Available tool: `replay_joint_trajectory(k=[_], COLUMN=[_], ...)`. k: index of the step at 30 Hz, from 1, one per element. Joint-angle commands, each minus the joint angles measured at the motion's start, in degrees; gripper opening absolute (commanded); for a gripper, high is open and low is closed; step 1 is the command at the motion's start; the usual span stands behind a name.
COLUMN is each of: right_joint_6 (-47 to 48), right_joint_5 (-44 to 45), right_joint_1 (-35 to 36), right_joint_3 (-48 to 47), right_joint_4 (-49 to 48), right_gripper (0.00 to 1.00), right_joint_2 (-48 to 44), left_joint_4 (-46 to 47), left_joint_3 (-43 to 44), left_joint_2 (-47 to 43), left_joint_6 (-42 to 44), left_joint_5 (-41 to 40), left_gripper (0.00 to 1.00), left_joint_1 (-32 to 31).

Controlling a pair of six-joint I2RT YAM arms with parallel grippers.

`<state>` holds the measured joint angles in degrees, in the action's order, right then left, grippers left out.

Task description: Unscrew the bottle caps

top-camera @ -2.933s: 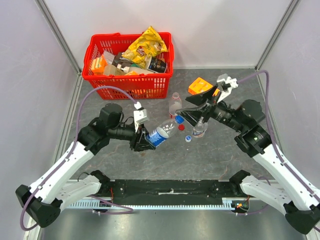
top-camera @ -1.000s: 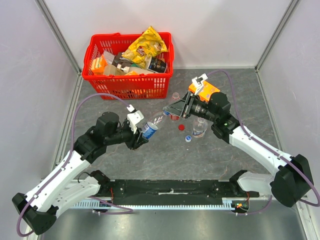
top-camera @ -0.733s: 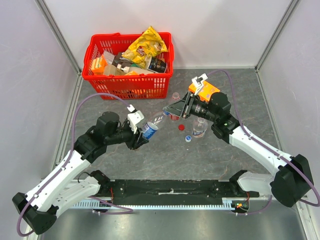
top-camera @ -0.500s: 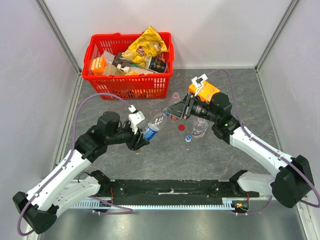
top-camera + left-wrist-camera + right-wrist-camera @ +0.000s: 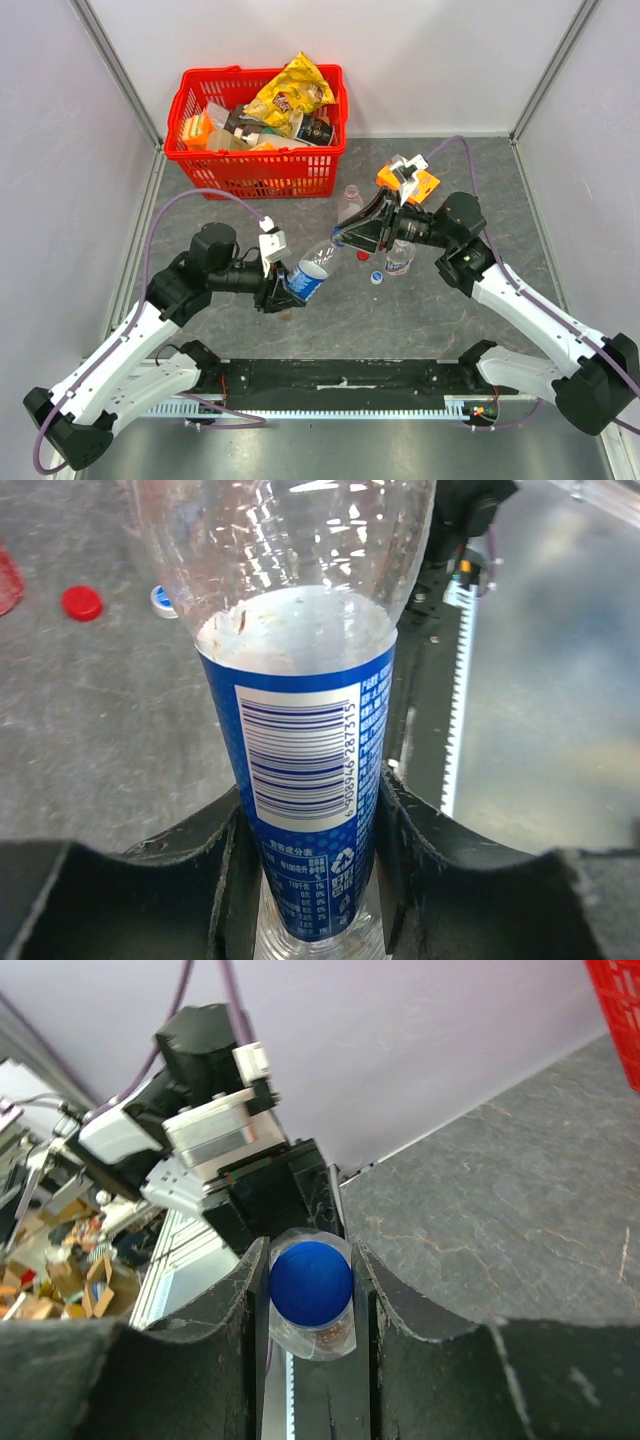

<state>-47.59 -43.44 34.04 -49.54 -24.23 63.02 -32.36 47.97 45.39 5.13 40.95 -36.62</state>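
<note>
Claws of both arms gripped the blue-labelled bottle (image 5: 318,262) (image 5: 300,730), which hung tilted above the surface (image 5: 330,330), its base toward the near left and its neck toward the far right. The left claw (image 5: 290,285) (image 5: 310,865) pinched the bottle's lower body, one finger pressed against each side of the label. The right claw (image 5: 348,238) (image 5: 311,1300) was closed on the blue cap (image 5: 311,1280), which sat on the bottle's neck between the two fingers in the right wrist view. A second bottle (image 5: 350,203) stood upright just beyond the right claw, and a third bottle (image 5: 400,260) stood just near of the right arm. A red cap (image 5: 362,255) (image 5: 82,602) and a pale cap (image 5: 377,277) (image 5: 163,602) lay loose on the surface, near each other and between those two bottles. An orange box (image 5: 412,182) lay to the far right, partly behind the right arm. A red basket (image 5: 262,175) of packets stood at the far left.
</note>
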Motion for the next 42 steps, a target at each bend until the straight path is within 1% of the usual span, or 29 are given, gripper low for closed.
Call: replay_joint_trajectory(k=[1,7,10,12,13,15,16,20,21,23,25,29,32,34,35,37,39,40,41,42], right_joint_6=[4.26,8.3,8.83,7.44,6.21,5.49,5.67,7.07,7.34,7.52,8.56,10.24,10.33,10.06,9.98,9.8,9.98,10.15,10.07,10.15], right_joint_5=[-6.21,-11.22,-13.42,-15.53,-16.23,-16.5,-16.41,-16.85,-16.94,-16.16,-14.4,-12.37,-10.88,-9.12,-8.77,-7.72,-6.49,-6.05,-5.26,-4.73], right_joint_1=[0.41,0.5,0.59,0.93,1.11,1.55,1.81,2.87,3.05,3.14,3.22,3.31,3.22,3.22,3.31,3.22,3.22,3.22,3.31,3.31], right_joint_3=[0.23,0.76,0.76,1.46,2.42,3.22,3.39,3.48,3.57,4.01,4.71,4.45,3.49,2.43,1.73,0.41,-0.55,-0.91,-1.26,-1.44], right_joint_4=[-7.05,-7.94,-8.81,-12.22,-15.29,-18.47,-19.01,-19.1,-19.19,-19.89,-19.46,-16.82,-14.89,-13.4,-13.39,-12.87,-11.81,-11.55,-11.02,-10.67], right_gripper=[0.0,0.0,0.0,0.0,0.0,0.0,0.0,0.0,0.0,0.01,0.06,0.11,0.21,0.43,0.5,0.71,0.89,0.95,0.98,0.98], right_joint_2=[-2.81,-7.56,-8.53,-9.06,-9.41,-10.37,-10.64,-11.87,-11.96,-12.66,-13.8,-14.25,-13.81,-13.72,-13.72,-13.89,-14.42,-14.77,-15.03,-15.47], left_joint_4=[3.62,4.67,7.82,10.98,12.48,15.29,16.79,27.94,29.18,29.72,29.72,29.72,29.37,28.41,27.36,25.95,24.02,22.53,21.04,19.54], left_joint_3=[3.45,4.77,4.51,4.24,4.07,3.89,3.63,1.7,1.52,1.69,1.87,1.26,0.73,0.46,0.64,0.9,1.25,1.51,1.69,1.95], left_joint_2=[0.31,1.81,2.25,2.51,2.6,2.78,2.95,3.39,3.65,4.01,4.53,4.71,4.54,4.71,4.89,5.32,5.76,5.94,6.03,6.03], left_joint_6=[-2.22,-4.51,-8.54,-11.0,-12.15,-14.08,-15.05,-22.77,-23.92,-24.37,-24.55,-24.46,-24.11,-23.32,-22.54,-21.57,-19.9,-18.5,-17.53,-16.04], left_joint_5=[15.81,25.65,31.37,33.75,34.54,35.34,35.95,39.99,40.35,40.53,40.7,40.44,40.0,39.47,39.3,39.3,38.94,38.68,38.24,37.81], left_gripper=[0.43,0.43,0.43,0.43,0.43,0.43,0.44,0.44,0.44,0.45,0.45,0.45,0.45,0.45,0.44,0.45,0.45,0.44,0.44,0.45], left_joint_1=[-0.47,-0.47,-0.47,-0.47,-0.38,-0.47,-0.56,-0.47,-0.47,-0.47,-0.56,-0.56,-0.64,-0.56,-0.56,-0.56,-0.64,-0.64,-0.56,-0.56])
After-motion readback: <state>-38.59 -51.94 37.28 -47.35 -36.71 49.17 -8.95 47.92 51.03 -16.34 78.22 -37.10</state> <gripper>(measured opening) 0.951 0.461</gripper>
